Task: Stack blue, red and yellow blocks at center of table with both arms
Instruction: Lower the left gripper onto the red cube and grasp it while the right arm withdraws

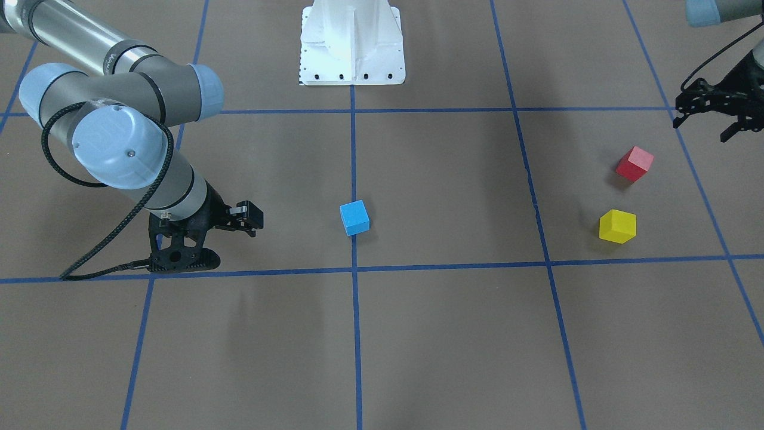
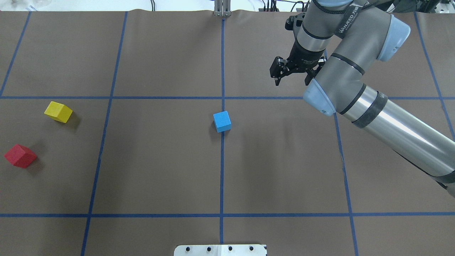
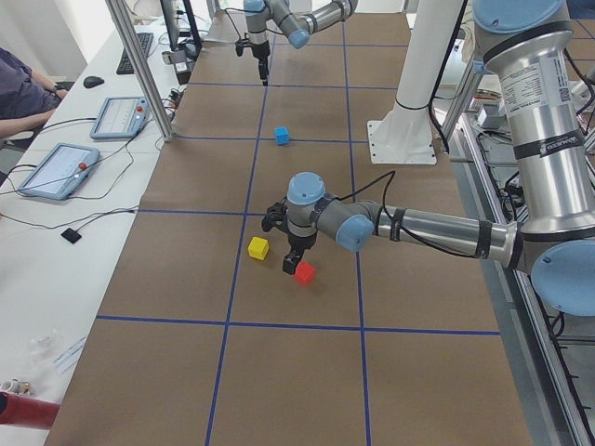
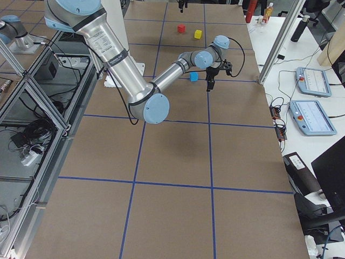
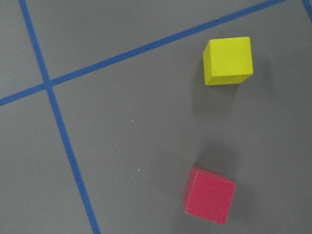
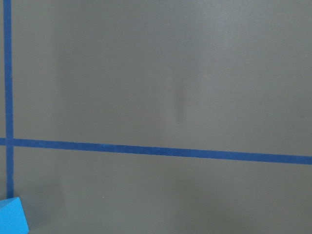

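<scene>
Blocks: 3 in all, 1 of each colour, none stacked.
- Blue block (image 2: 222, 121): lies on the centre tape line (image 2: 221, 177), about mid-surface, alone.
- Red block (image 2: 20, 155) and yellow block (image 2: 58, 111): both far out on the robot's left side of the brown surface (image 2: 160, 170), near each other but not touching. Yellow is the farther of the two from the robot's white base plate (image 1: 352, 48).

View differences:
- The overhead view has all three blocks and the right arm only. The left gripper (image 1: 701, 130) lies outside that frame and shows at the edge of the front-facing view and in the side views.
- The left wrist view looks straight down on red and yellow together, each sitting turned against the tape grid.
- The right wrist view catches just one corner of the blue block at its lower left, otherwise bare surface and tape.

Arms: 2, grippers: 2.
- Right arm: comes in from the overhead view's right with the elbow bent and the wrist pointing down. The right gripper (image 2: 292, 82) hangs above the surface beyond the cross line, well apart from the blue block and off to the robot's right of it. Jaws wide, nothing between them.
- Left arm: stretched out low along the surface in the left side view, wrist down, gripper near the red block. Whether it sits directly over the block is hard to judge from these angles. Jaws spread, holding nothing, as far as the front-facing view shows.
</scene>
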Motion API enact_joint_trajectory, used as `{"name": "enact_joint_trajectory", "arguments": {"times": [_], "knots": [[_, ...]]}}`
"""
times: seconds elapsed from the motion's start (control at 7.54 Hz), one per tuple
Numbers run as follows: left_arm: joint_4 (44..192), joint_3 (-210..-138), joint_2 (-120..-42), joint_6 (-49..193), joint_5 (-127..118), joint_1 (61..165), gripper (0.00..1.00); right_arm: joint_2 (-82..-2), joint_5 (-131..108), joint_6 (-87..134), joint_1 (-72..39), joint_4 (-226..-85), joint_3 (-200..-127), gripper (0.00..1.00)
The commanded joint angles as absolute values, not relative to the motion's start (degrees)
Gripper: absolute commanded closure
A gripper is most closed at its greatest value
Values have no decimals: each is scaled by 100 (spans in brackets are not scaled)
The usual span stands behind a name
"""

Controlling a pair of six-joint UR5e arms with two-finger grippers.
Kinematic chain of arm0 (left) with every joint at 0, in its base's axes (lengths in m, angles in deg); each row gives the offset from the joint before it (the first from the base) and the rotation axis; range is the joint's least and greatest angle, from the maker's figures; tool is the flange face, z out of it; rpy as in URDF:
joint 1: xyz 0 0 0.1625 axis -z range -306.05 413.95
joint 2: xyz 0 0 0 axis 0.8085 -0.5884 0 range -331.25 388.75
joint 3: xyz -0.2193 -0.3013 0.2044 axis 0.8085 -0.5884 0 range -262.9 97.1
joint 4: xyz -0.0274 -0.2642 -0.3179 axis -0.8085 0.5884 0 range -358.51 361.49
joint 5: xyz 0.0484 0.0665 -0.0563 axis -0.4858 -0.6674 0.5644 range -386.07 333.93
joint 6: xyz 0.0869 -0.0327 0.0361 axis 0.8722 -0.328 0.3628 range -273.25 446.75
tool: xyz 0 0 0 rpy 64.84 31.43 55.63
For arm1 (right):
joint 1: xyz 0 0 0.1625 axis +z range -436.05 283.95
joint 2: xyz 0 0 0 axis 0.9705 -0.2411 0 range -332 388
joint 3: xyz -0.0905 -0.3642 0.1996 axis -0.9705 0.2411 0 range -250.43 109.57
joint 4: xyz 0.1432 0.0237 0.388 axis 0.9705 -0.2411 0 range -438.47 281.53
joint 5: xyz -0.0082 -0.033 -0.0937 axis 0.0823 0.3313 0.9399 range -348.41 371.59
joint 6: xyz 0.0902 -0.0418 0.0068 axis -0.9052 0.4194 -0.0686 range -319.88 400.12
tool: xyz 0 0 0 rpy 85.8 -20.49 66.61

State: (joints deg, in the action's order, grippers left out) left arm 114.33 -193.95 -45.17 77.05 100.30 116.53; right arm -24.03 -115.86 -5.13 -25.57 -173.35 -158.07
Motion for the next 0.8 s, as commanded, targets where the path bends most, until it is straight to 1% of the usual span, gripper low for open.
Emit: {"name": "enact_joint_trajectory", "arguments": {"times": [0.0,0.4,0.66], "knots": [[11827,-19094,-4526,7708,9829,11232,0,-2525,-11559,-391,-2551,-17313,-15815,0],[11909,-18908,-4648,7638,9838,11004,0,-2543,-11568,-391,-2542,-17313,-15806,0],[11900,-18592,-4920,7629,9838,10915,0,-2622,-11568,-347,-2542,-17313,-15806,0]]}}
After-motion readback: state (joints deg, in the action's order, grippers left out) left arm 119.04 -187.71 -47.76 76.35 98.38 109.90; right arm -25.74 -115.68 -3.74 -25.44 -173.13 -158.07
